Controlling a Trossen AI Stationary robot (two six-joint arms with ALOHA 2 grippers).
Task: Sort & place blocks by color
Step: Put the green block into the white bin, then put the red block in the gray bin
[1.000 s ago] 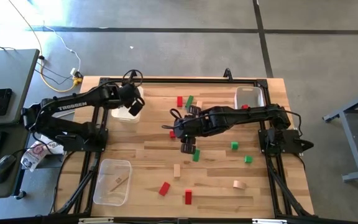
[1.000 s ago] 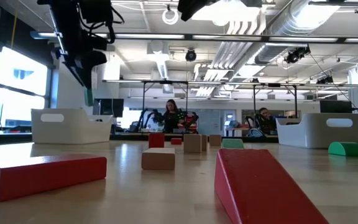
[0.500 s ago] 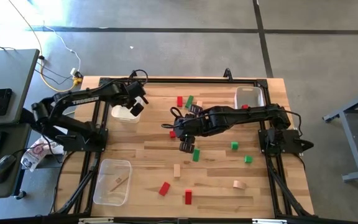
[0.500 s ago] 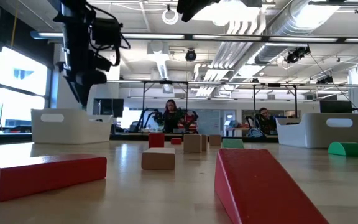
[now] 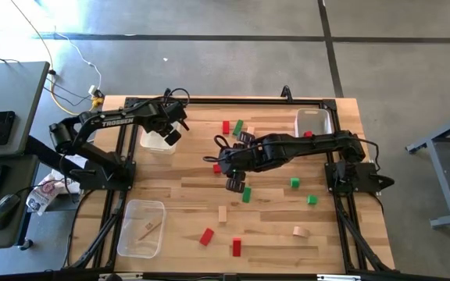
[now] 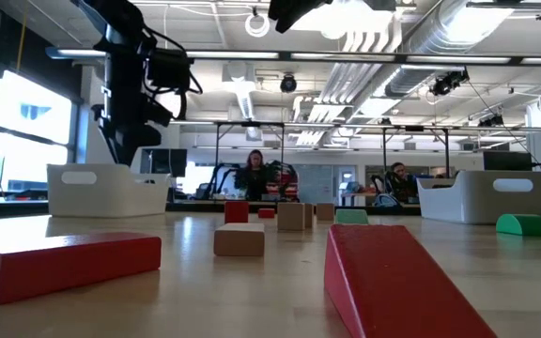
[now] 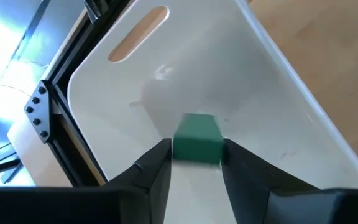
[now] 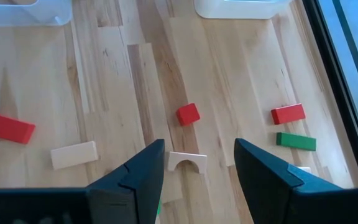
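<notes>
My left gripper hangs over the white bin at the table's far left and is just letting go of a green block. The bin's inside shows below the block. My right gripper hovers open over the table's middle. Beneath it, in the right wrist view, lie a natural arch block and a red cube. Red, green and natural blocks lie scattered flat on the table, among them a green one and a red one. My left gripper has parted its fingertips, and the green block drops from between them. The fingers come from above, pointing down into the bin. The block is still above the bin's floor.
A second white bin stands at the far right. A clear container sits near the left front. More blocks lie around: red and green at the far middle, green, red, natural arch.
My left arm has swung its elbow toward the table's far edge and the wrist has turned, while the gripper has stayed over the far-left white bin and opened, letting go of the green block. In the low view it has come slightly lower.
</notes>
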